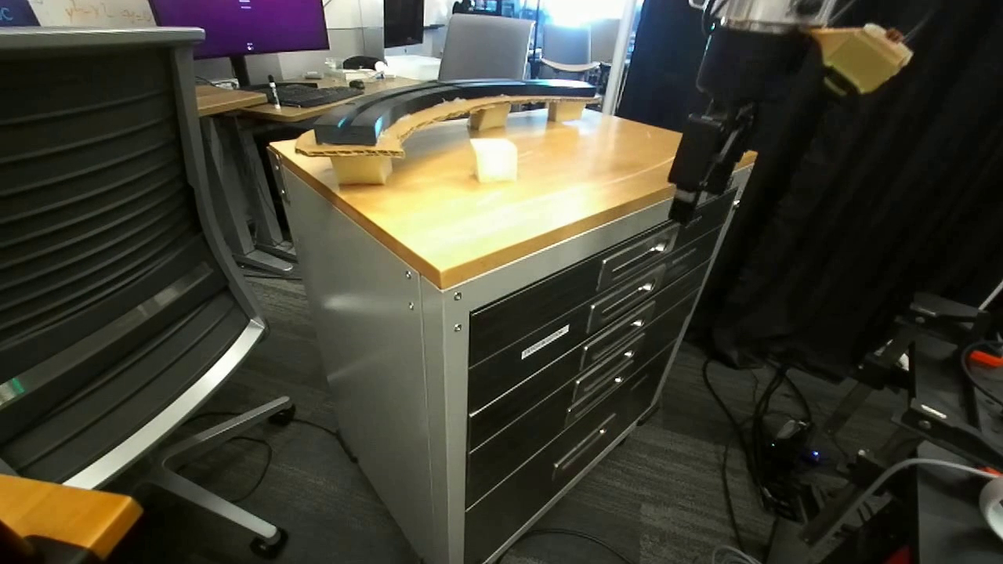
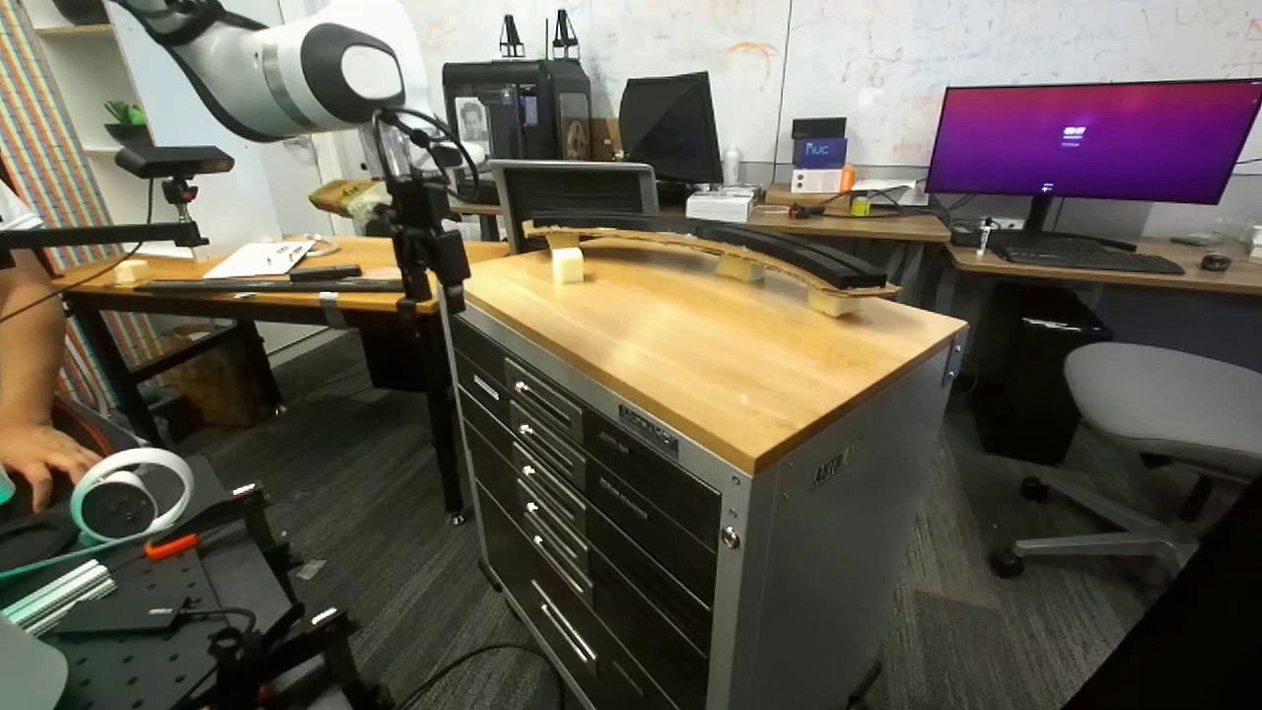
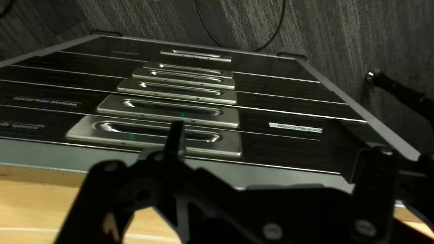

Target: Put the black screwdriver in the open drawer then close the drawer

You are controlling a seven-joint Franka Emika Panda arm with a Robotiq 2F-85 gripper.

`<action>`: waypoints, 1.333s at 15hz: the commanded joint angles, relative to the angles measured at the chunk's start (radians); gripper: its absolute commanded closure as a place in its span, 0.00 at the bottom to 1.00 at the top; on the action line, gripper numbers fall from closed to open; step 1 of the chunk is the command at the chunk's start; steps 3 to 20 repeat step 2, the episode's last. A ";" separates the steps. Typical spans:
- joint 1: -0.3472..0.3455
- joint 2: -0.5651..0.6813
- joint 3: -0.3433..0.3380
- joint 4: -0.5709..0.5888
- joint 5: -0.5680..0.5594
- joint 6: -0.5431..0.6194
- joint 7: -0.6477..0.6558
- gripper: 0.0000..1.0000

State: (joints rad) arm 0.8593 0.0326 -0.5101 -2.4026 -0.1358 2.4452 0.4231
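Cabinet (image 2: 818,592) with its uppermost drawer (image 1: 533,311) closed flush, the fingers (image 3: 175,137) hanging wide apart near the front edge of the bench (image 2: 651,335).
In the wrist view, one finger overlaps the drawer's silver handle (image 3: 149,132) at left, the other its dark front (image 3: 278,149) at right; whether either touches cannot be judged. Toward the far side of the bench, a curved black piece (image 1: 345,129) is held up by pale blocks (image 1: 362,170).

The arm (image 2: 246,84) is white, the pincer (image 3: 258,142) black (blurred screws (image 3: 272,231) seem silvery).
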 commanded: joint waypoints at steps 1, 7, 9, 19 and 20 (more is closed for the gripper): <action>-0.247 -0.035 0.258 0.025 0.021 -0.074 -0.017 0.00; -0.291 -0.067 0.310 0.049 0.049 -0.132 -0.039 0.00; -0.291 -0.067 0.310 0.049 0.049 -0.132 -0.039 0.00; -0.291 -0.067 0.310 0.049 0.049 -0.132 -0.039 0.00; -0.291 -0.067 0.310 0.049 0.049 -0.132 -0.039 0.00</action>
